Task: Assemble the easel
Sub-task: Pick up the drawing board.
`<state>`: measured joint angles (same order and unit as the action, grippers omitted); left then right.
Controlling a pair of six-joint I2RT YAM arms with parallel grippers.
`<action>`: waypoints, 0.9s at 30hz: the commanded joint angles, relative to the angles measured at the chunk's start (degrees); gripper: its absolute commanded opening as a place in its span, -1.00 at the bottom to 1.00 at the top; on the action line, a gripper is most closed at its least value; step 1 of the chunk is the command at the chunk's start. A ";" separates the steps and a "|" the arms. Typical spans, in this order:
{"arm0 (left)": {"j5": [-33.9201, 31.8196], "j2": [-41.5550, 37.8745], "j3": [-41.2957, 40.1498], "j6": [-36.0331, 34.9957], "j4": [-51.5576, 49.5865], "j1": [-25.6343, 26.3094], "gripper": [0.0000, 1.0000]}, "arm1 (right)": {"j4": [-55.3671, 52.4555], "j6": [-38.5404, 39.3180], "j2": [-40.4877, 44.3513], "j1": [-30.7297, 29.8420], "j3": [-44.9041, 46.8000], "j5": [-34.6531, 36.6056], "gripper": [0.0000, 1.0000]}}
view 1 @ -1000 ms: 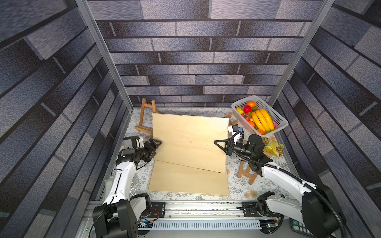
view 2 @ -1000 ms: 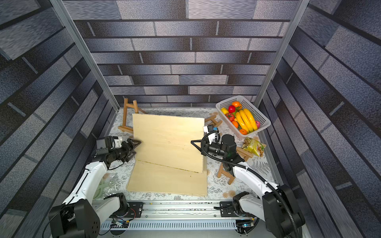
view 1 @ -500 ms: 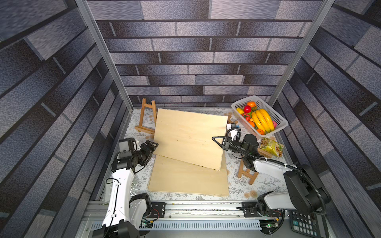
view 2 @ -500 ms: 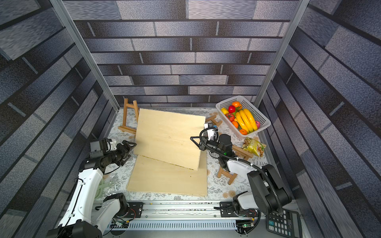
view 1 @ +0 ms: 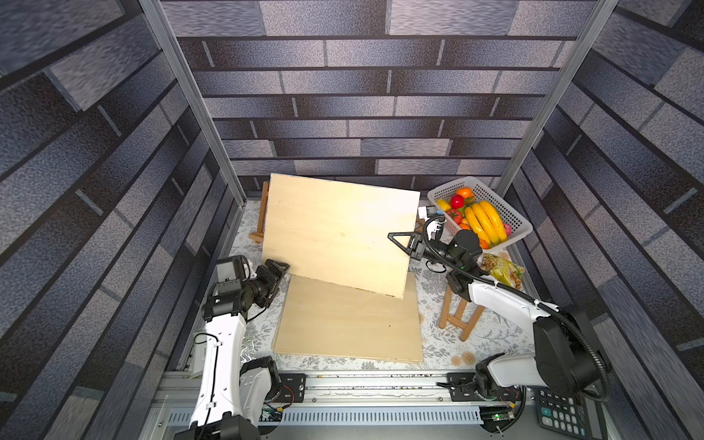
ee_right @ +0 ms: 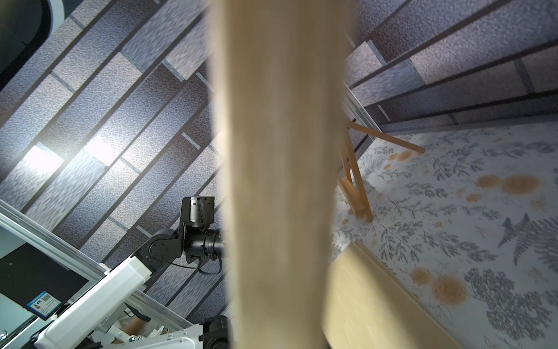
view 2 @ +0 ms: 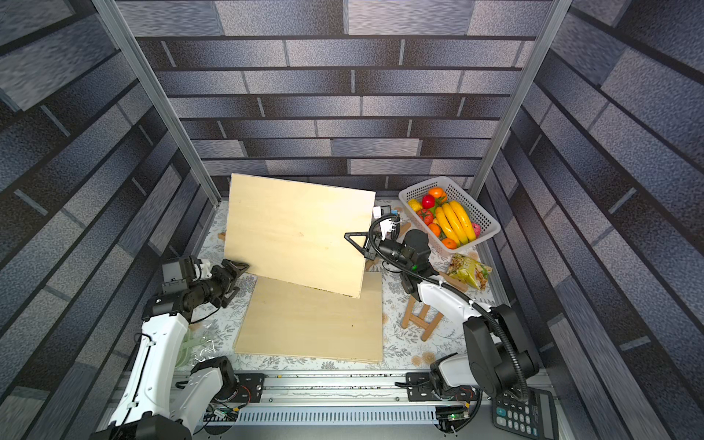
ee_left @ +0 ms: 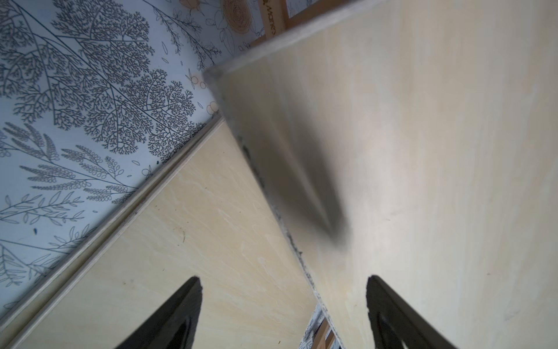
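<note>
Astride the left corner of the raised board, the left jaws are seen released most plainly in the left wrist view. The easel behind it is seen plainly in the right wrist view. Its right edge is grasped by the right jaws.

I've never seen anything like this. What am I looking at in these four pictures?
Two robot arms with pincer grippers work at a table. Two pictures look down from above, nearly alike; two come from cameras on the wrists. The right gripper is shut on the edge of a raised board, tilted. The left gripper is open, jaws astride that board's low corner. A flat board lies beneath. One easel frame sits by the right arm, a second frame behind the raised board; a fruit basket stands at the back.
</note>
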<state>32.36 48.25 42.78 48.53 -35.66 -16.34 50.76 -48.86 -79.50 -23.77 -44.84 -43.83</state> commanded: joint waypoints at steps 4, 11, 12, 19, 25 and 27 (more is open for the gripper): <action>1.79 -3.24 3.86 4.38 0.38 -3.67 0.74 | 18.56 -0.99 -5.93 -1.26 -12.88 7.07 -1.00; 3.92 -4.04 4.84 5.69 -0.40 -6.96 0.74 | 15.89 5.34 -15.64 -5.18 -24.98 12.00 -1.00; 4.15 -4.27 5.00 5.78 -0.80 -7.58 0.74 | 15.77 6.05 -16.77 -5.51 -25.83 12.88 -1.00; 7.14 -3.73 6.41 6.48 -0.64 -9.97 0.74 | 19.09 6.59 -27.93 -7.38 -35.22 13.34 -1.00; 9.71 -2.19 8.34 6.75 -0.73 -11.17 0.74 | 20.68 8.60 -35.03 -7.61 -41.39 13.02 -1.00; 10.32 -1.50 8.82 6.47 -0.50 -11.19 0.74 | 22.42 8.36 -38.42 -7.65 -42.91 12.94 -1.00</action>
<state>40.34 46.00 49.50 54.94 -35.62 -27.11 53.98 -40.75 -118.45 -31.03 -81.12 -32.82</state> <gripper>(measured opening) 0.872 0.103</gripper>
